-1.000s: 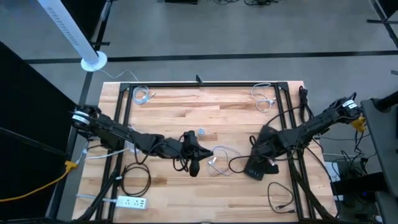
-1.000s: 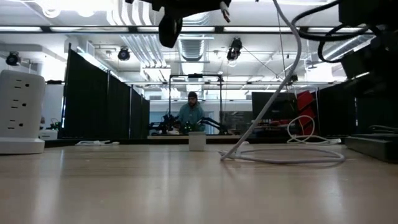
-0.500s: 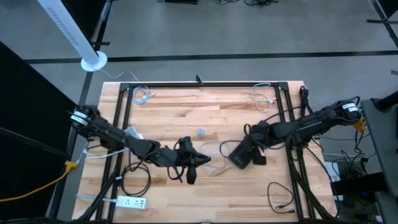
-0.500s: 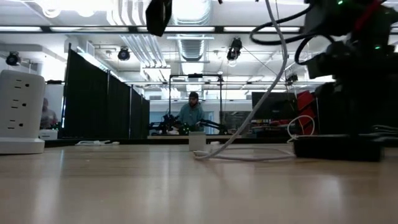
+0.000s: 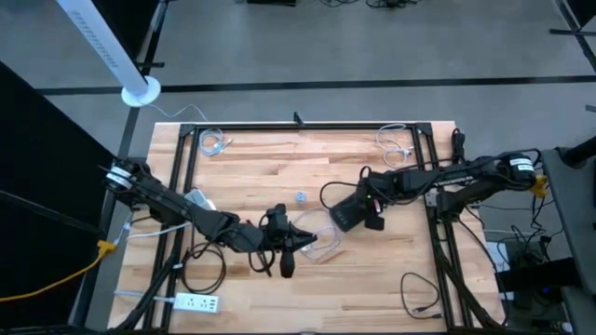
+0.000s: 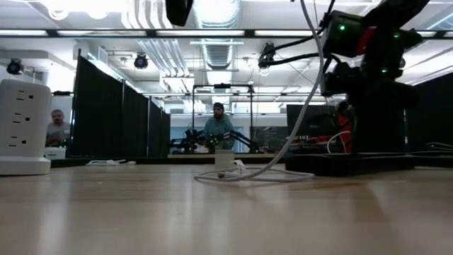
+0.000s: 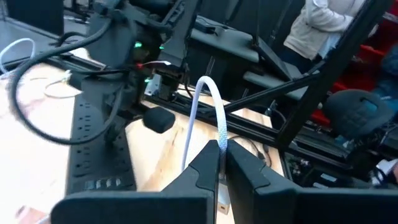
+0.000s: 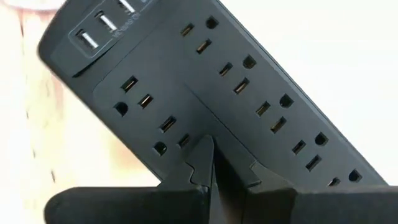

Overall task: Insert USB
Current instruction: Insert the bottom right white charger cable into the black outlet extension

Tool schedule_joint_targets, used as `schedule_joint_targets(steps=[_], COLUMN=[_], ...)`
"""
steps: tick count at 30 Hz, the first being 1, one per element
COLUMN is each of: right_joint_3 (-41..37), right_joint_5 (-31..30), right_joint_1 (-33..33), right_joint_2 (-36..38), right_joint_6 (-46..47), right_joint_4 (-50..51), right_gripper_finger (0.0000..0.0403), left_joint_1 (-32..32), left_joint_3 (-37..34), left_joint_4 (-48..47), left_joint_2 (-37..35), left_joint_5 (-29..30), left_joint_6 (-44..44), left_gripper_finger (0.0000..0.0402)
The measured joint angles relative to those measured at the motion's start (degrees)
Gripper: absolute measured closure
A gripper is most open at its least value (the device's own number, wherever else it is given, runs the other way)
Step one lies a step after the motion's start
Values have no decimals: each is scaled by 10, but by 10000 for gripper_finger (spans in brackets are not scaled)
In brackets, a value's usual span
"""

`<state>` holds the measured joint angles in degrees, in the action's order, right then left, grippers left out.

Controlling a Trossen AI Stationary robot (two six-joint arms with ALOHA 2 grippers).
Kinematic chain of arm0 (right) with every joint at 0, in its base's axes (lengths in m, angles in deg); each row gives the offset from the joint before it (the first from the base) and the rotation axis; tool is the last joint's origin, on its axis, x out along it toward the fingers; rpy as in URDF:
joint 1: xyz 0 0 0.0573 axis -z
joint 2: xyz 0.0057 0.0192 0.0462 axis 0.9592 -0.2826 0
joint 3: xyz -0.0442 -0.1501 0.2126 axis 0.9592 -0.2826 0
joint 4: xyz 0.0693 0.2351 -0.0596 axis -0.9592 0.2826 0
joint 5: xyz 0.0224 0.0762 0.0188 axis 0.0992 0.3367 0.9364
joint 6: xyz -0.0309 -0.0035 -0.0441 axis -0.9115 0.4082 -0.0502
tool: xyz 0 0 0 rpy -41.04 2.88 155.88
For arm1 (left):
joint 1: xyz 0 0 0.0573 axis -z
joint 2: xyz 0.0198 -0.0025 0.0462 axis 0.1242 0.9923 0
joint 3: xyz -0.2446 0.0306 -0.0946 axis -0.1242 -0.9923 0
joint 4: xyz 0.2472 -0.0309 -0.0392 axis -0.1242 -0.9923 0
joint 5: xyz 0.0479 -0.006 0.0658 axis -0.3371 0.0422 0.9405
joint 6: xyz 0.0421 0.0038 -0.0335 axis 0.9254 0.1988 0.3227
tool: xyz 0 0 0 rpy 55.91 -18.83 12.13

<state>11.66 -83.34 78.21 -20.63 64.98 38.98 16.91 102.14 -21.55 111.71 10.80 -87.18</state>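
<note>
Since a second ago, the black power strip has slid from the bench's right side toward its centre, under the right claw, whose fingers are closed. Near mid-bench, the left claw pinches the white USB cable, its loop lying beside the strip.

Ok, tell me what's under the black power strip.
The black power strip lies on the wooden table, with the right gripper over it. Whether the white cable runs beneath it is hidden.
</note>
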Motion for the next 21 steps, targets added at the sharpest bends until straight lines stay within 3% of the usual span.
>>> schedule_joint_targets(steps=[11, 15, 18, 21], right_joint_3=[27, 31, 38, 39], right_joint_5=[-6, -6, -2, 3], right_joint_1=[-1, -1, -4, -13], right_joint_2=[43, 107, 171, 223], right_joint_6=[-1, 35, 76, 115], right_joint_4=[7, 26, 49, 63], right_gripper_finger=[403, 403, 403, 403], left_joint_1=[-55, -83, -107, -140], left_joint_3=[0, 0, 0, 0], left_joint_4=[-25, -68, -67, -70], left_joint_2=[0, 0, 7, 31], left_joint_5=[-159, -176, -188, -255], left_joint_6=[194, 190, 249, 293], left_gripper_finger=[402, 402, 402, 402])
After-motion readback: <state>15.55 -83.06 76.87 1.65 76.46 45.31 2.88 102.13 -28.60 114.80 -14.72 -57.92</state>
